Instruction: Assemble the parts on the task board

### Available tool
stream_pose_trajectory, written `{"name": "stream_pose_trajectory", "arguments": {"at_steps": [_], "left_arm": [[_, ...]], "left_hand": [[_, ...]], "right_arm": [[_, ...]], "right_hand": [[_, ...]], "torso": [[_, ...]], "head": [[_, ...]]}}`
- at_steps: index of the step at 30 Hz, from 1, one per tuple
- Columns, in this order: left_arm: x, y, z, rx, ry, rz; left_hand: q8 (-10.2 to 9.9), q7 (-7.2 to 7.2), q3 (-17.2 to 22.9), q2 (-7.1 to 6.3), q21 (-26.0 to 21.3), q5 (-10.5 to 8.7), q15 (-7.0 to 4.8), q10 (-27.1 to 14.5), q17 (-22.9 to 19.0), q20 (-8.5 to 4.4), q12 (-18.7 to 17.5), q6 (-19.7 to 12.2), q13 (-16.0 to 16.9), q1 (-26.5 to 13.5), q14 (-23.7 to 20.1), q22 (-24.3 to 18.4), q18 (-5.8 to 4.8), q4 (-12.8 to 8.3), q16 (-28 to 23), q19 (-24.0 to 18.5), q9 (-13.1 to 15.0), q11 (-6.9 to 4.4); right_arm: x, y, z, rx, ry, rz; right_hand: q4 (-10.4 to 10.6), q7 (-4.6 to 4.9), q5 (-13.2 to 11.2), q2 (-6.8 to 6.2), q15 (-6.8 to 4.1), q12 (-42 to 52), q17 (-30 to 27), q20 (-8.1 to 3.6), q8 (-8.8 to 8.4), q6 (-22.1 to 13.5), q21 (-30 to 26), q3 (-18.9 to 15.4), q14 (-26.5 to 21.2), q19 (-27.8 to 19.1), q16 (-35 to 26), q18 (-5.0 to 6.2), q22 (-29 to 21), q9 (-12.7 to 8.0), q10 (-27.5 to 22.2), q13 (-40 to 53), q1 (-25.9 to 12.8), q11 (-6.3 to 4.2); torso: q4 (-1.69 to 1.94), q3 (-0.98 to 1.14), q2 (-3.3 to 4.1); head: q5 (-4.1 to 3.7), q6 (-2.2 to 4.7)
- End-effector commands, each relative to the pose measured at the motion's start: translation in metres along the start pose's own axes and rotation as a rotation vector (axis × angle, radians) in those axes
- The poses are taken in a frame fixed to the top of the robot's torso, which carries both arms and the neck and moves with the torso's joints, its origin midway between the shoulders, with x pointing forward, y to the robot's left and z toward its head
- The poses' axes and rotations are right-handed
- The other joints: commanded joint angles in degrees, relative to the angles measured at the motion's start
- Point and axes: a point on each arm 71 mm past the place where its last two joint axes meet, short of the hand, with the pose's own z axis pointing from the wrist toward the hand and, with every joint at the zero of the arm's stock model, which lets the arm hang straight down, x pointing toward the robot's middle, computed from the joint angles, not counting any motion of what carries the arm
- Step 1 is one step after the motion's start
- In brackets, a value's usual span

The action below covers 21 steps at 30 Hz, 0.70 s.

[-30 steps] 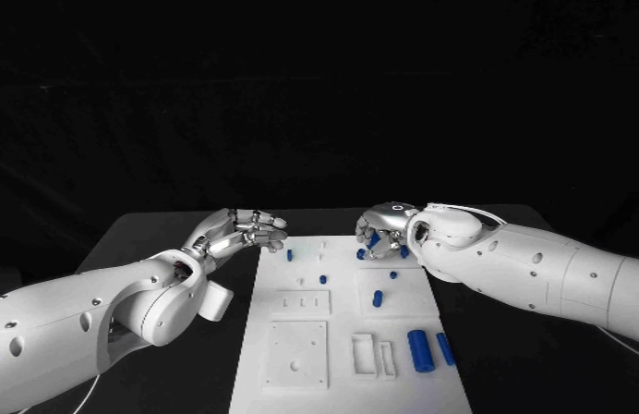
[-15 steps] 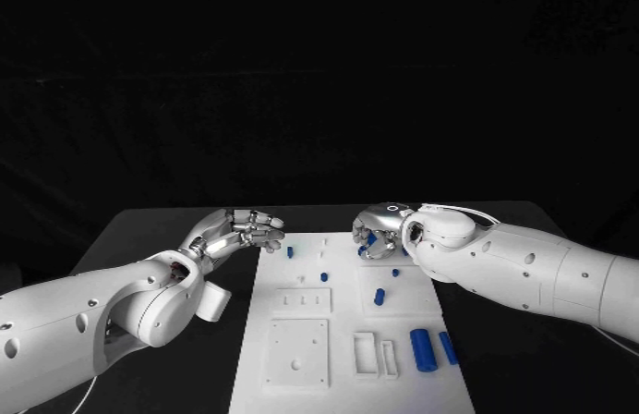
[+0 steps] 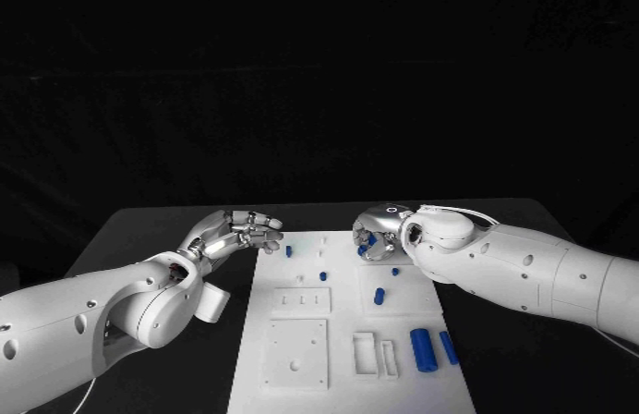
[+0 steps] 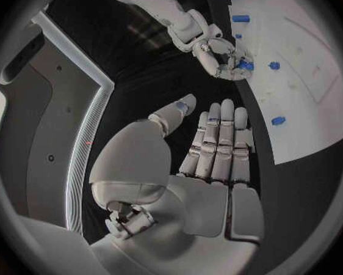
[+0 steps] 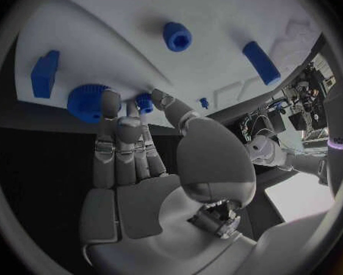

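The white task board (image 3: 309, 394) lies in the middle of the table. My right hand (image 3: 377, 234) is over its far right corner, by a round knurled blue part (image 5: 88, 95). Its thumb and a finger pinch a small blue part (image 5: 144, 102), which the left wrist view also shows at those fingertips as a blue part (image 4: 244, 65). My left hand (image 3: 247, 230) hovers just off the board's far left corner, holding nothing, fingers side by side and thumb apart. Small blue pegs (image 3: 289, 249) (image 3: 322, 274) (image 3: 395, 271) stand on the far half, with an oblong blue part (image 3: 379, 296) lying in front of them.
Two longer blue cylinders (image 3: 421, 349) (image 3: 448, 347) lie at the board's near right. White raised blocks and slots (image 3: 297, 351) fill the board's near middle. A flat blue block (image 5: 44, 73) sits near the board's edge by my right hand. Black table (image 3: 147, 238) surrounds the board.
My right hand has shifted only slightly. My left hand has barely moved.
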Motion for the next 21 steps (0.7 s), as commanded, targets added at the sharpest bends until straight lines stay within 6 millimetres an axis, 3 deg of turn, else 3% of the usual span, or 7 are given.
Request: {"name": "stream_pose_trajectory", "arguments": {"at_steps": [1,9,12,16,21], "left_arm": [[0.0012,-0.0023,0.001,0.012,0.005,-0.015],[0.0006,-0.0021,0.0013,0.011,0.001,-0.016],[0.0006,-0.002,0.0015,0.01,0.001,-0.017],[0.0009,-0.0014,0.002,0.003,0.005,-0.018],[0.0,-0.0008,0.0022,-0.002,0.001,-0.019]], "left_hand": [[-0.3,0.02,0.1,0.04,-0.2,-0.38,-0.04,-0.3,0.0,0.11,-0.3,-0.4,0.0,-0.5,-0.3,0.1,0.32,0.2,-0.3,-0.3,-0.1,0.02],[-0.3,0.05,0.2,0.04,-0.2,-0.34,-0.05,-0.3,0.0,0.1,-0.4,-0.5,-0.1,-0.6,-0.3,0.1,0.33,0.2,-0.3,-0.3,-0.1,0.05],[-0.3,0.06,0.2,0.04,-0.2,-0.31,-0.06,-0.4,0.0,0.1,-0.4,-0.5,-0.1,-0.6,-0.3,0.1,0.33,0.2,-0.3,-0.3,-0.1,0.06],[-0.4,0.07,0.3,-0.05,-0.2,-0.22,-0.09,-0.4,0.1,0.06,-0.5,-0.6,-0.1,-0.4,-0.2,0.1,0.37,0.1,-0.4,-0.3,-0.1,0.07],[-0.5,0.1,0.6,-0.29,-0.2,-0.32,-0.12,-0.2,0.2,0.03,-0.8,-0.6,-0.2,0.5,-0.1,0.2,0.42,-0.3,-0.5,-0.3,-0.1,0.07]], "right_arm": [[0.0044,0.0018,0.0002,-0.006,0.022,-0.015],[0.0049,0.0032,0.0004,-0.013,0.028,-0.005],[0.0059,0.0034,0.0004,-0.011,0.041,0.003],[0.0056,0.004,0.0005,-0.003,0.038,0.009],[0.0033,0.006,0.0005,0.001,0.008,-0.01]], "right_hand": [[0.0,-0.08,-0.4,0.03,0.03,0.0,-0.3,-0.2,-0.19,0.7,0.2,0.7,-0.5,0.5,0.4,1.41,0.2,0.2,0.8,0.2,-0.1,-0.04],[0.5,-0.94,-4.7,0.84,-1.08,1.2,-1.8,-0.18,0.3,3.0,0.0,5.2,-0.7,0.9,1.3,1.41,0.8,0.8,3.9,1.8,-2.0,-1.18],[2.6,-1.27,-9.4,1.56,-1.34,1.4,-2.3,-0.25,0.35,3.8,-0.1,9.3,-0.7,1.2,1.7,1.41,1.0,1.1,4.5,2.5,-2.6,-1.5],[4.0,-1.53,-9.6,1.49,-1.69,1.5,-2.8,-0.4,0.48,4.5,-0.1,13.3,-0.8,1.4,2.3,1.41,1.4,1.5,5.1,3.3,-2.8,-1.78],[3.8,-1.8,-9.6,1.25,-2.14,1.8,-3.2,-0.52,0.79,5.2,0.0,15.4,-1.1,1.6,2.8,1.41,2.0,2.1,5.9,4.2,-2.7,-2.21]], "torso": [[0.0,0.1,0.3],[-0.03,0.07,0.49],[-0.03,0.09,0.61],[-0.03,0.12,0.71],[-0.02,0.1,0.78]], "head": [[0.09,0.09],[-0.04,0.08],[-0.09,0.18],[-0.09,0.3],[-0.17,0.34]]}}
